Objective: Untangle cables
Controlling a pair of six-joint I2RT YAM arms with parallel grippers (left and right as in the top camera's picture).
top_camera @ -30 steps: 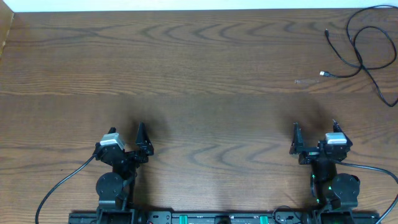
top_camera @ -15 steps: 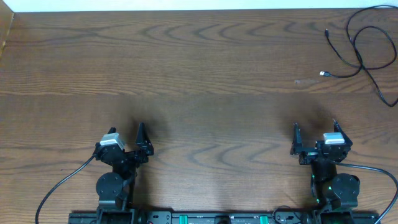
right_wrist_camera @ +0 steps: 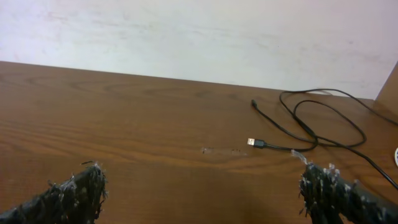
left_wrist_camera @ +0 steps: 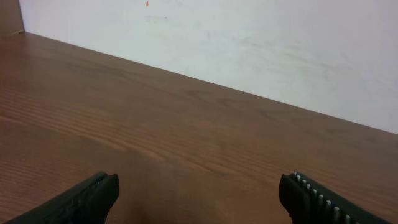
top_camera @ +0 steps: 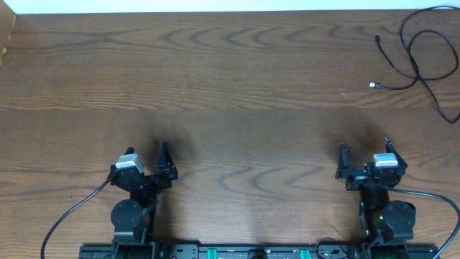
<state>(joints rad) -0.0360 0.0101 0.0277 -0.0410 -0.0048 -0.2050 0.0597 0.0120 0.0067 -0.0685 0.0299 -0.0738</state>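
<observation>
A thin black cable (top_camera: pixel 397 59) lies in loose loops at the table's far right corner and crosses over itself. Its two small plug ends (top_camera: pixel 374 85) point left, and one stretch runs off the right edge. The right wrist view shows the same black cable (right_wrist_camera: pixel 283 148) well ahead and to the right. A small white bit (right_wrist_camera: pixel 396 154) sits at that view's right edge; I cannot tell what it is. My left gripper (top_camera: pixel 147 160) (left_wrist_camera: pixel 199 193) and right gripper (top_camera: pixel 364 152) (right_wrist_camera: pixel 202 190) stand open near the front edge, far from the cable, with nothing between their fingers.
The brown wooden table (top_camera: pixel 230 93) ends at a white wall (left_wrist_camera: pixel 249 43) at the back. Thick black wires (top_camera: pixel 68 216) run from both grippers out to the sides.
</observation>
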